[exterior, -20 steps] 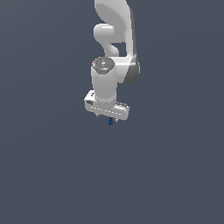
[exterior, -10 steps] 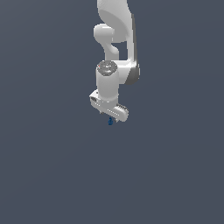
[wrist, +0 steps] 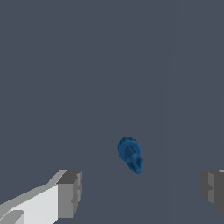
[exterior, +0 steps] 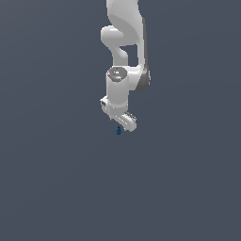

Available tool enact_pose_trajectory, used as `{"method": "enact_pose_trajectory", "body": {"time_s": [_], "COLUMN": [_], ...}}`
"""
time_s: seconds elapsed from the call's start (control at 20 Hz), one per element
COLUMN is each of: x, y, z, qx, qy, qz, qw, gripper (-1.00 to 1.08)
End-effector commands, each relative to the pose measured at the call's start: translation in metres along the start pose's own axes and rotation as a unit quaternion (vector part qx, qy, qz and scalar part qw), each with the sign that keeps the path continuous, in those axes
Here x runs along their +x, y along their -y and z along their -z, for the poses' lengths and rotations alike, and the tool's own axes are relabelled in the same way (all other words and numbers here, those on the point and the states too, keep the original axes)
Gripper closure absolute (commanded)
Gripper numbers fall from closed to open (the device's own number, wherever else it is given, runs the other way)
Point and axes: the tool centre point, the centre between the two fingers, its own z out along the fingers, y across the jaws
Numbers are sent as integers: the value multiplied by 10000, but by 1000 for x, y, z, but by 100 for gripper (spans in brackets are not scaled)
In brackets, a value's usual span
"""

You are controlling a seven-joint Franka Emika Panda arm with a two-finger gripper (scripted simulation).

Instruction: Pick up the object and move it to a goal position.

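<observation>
In the exterior view the white arm (exterior: 123, 42) comes down from the top of the frame and ends in the gripper (exterior: 120, 123), which points down over a plain dark grey-blue ground (exterior: 56, 179). The object (exterior: 119, 130), a tiny dark-blue item, shows just under the gripper's lower edge, close against it; whether it touches the claw cannot be told from there. The wrist view shows the claw spread wide: one grey-tipped finger (wrist: 69, 194) and the other finger (wrist: 213, 189) stand well apart, and the object (wrist: 130, 154) lies in the gap between them, nearer the first finger but clear of both. Nothing is clasped. The object looks like a small rounded lump with a narrower end, its shape otherwise unclear.
</observation>
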Motion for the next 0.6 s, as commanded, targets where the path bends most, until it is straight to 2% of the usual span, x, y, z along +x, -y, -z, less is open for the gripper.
{"method": "enact_pose_trajectory", "body": {"time_s": [0.0,0.55], "x": [-3,-5], "y": [-2,-4], "z": [-2,-9], "qx": [2,1], "qy": [-8,-12], "qz": [-144,-248], "qw": [9999,9997], "gripper": [-92,-92]}}
